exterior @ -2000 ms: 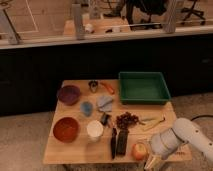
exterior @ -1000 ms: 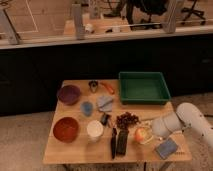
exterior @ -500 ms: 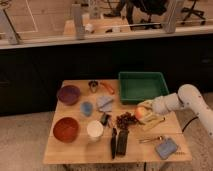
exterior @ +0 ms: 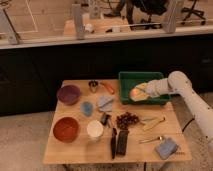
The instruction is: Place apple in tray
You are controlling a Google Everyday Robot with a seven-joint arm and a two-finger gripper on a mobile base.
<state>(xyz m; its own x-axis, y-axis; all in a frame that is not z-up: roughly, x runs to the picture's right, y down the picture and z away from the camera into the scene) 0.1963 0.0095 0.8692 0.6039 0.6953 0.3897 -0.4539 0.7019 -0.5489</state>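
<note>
The apple [exterior: 134, 93], small and yellow-orange with a red blush, is held in my gripper [exterior: 138, 92] over the dark green tray [exterior: 127, 77], near the tray's front left part. The white arm reaches in from the right across the tray's right rim. The tray stands at the back right of the wooden table [exterior: 75, 149]. The apple does not touch the tray's floor.
On the table are a purple bowl [exterior: 68, 93], a red bowl [exterior: 66, 128], a white cup [exterior: 94, 129], a blue cup [exterior: 86, 108], dark red grapes [exterior: 127, 120], a black flat object [exterior: 120, 142], a blue sponge [exterior: 165, 148] and a small metal cup [exterior: 93, 85].
My gripper has carried the apple from the table's front right corner up and back to over the green tray.
</note>
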